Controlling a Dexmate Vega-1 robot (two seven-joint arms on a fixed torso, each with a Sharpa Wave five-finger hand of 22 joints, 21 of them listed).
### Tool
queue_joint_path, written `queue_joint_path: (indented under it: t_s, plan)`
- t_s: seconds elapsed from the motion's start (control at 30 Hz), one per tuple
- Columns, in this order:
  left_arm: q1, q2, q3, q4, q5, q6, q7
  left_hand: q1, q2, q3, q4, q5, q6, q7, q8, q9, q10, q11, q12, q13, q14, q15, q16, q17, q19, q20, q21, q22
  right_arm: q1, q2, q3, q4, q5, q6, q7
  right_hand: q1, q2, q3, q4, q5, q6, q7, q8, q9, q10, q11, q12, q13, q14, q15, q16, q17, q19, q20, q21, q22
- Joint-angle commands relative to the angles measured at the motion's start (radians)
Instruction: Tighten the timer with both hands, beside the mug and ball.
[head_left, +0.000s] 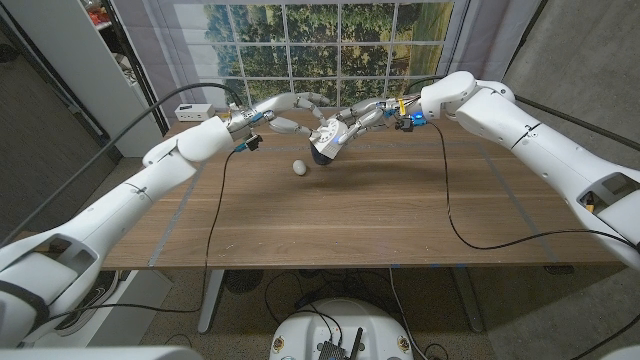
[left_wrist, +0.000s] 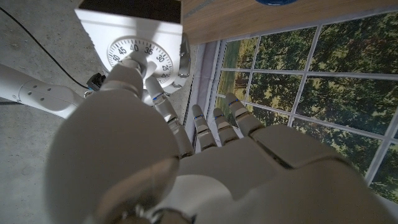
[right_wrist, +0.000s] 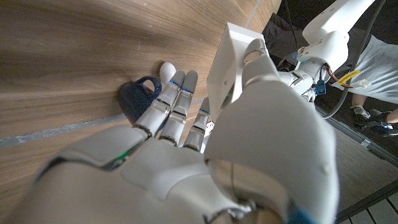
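The right hand (right_wrist: 249, 124) grips the boxy white timer (left_wrist: 134, 37) above the wood-grain bench (head_left: 380, 210). The left hand (left_wrist: 186, 155) pinches its round dial. A smooth white ball (head_left: 299, 168) lies at the timer's seven o'clock, beside a glossy blue mug (right_wrist: 138, 96).

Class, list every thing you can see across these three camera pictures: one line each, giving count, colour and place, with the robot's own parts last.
Timer: one, white with a round numbered dial, held up between both hands.
Mug: one, dark blue, on the table below the hands.
Ball: one, whitish, on the table beside the mug.
Table: one, brown wood.
Cables: two, black, trailing across the table.
Person: one, grey top, at the right wrist view's edge.
Left hand: one, white, fingers on the timer's dial.
Right hand: one, white, gripping the timer's body.
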Motion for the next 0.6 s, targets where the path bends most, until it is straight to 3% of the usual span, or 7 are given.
queue_joint_path:
  t_s: [0.03,0.37,0.6]
  plan:
    - [0.019,-0.004,0.001,-0.028,0.004,0.021,0.018,-0.013,0.0,-0.009,0.002,0.009,0.013,0.005,0.0,0.002,0.016,-0.002,0.003,0.002,0.013,-0.045,0.006,0.004,0.012,0.0,0.005,0.006,-0.017,-0.009,0.01,-0.013,0.015,0.012,-0.001,-0.052,0.067,0.007,0.003,0.001,0.009,-0.003,0.007,0.001,0.017,0.005,0.113,0.187,0.012,-0.178,-0.005,0.006,-0.001,-0.001,-0.002,0.001]
    - [0.026,0.002,0.007,-0.054,0.017,0.044,0.015,0.011,0.019,-0.007,-0.001,0.021,0.041,-0.001,0.004,0.004,0.019,-0.01,0.002,0.002,0.019,-0.044,0.007,0.003,0.016,0.002,0.007,0.007,-0.029,-0.018,0.018,-0.029,0.029,0.014,0.002,-0.056,0.068,0.008,0.002,0.0,0.012,-0.003,0.006,0.002,0.021,0.008,0.116,0.191,0.015,-0.177,-0.01,0.01,-0.002,-0.001,-0.003,0.001]
    - [0.025,0.004,0.014,-0.063,0.023,0.046,0.005,0.033,0.033,-0.008,-0.006,0.029,0.071,0.01,0.013,0.007,0.023,-0.024,0.003,0.001,0.019,-0.043,0.006,0.003,0.017,0.003,0.008,0.008,-0.033,-0.017,0.023,-0.034,0.04,0.016,0.003,-0.059,0.068,0.008,0.002,0.0,0.015,-0.002,0.005,0.002,0.019,0.008,0.116,0.194,0.016,-0.177,-0.013,0.013,-0.001,-0.002,-0.003,0.001]
